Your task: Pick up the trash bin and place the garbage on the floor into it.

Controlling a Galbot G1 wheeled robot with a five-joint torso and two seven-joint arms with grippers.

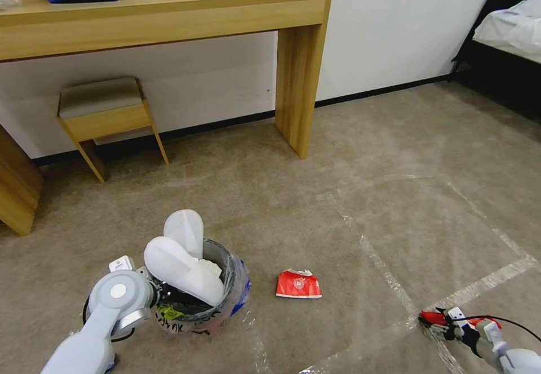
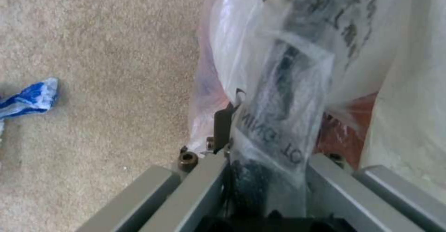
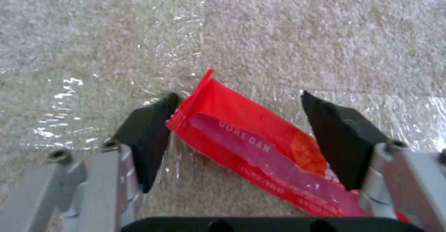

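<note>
Slipper soles (image 1: 183, 258) are seen standing in the trash bin (image 1: 225, 301), whose rim is pinched by the left end effector (image 2: 267, 145); the right end effector (image 3: 237, 134) is spread around a red wrapper (image 3: 251, 145) on the floor (image 1: 366, 194)

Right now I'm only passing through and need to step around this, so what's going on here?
The robot is collecting litter. Its left gripper is shut on the rim of the trash bin, which already holds two white slipper soles. Its right gripper is open around a red wrapper lying on the floor. A squashed red carton lies beside the bin.
</note>
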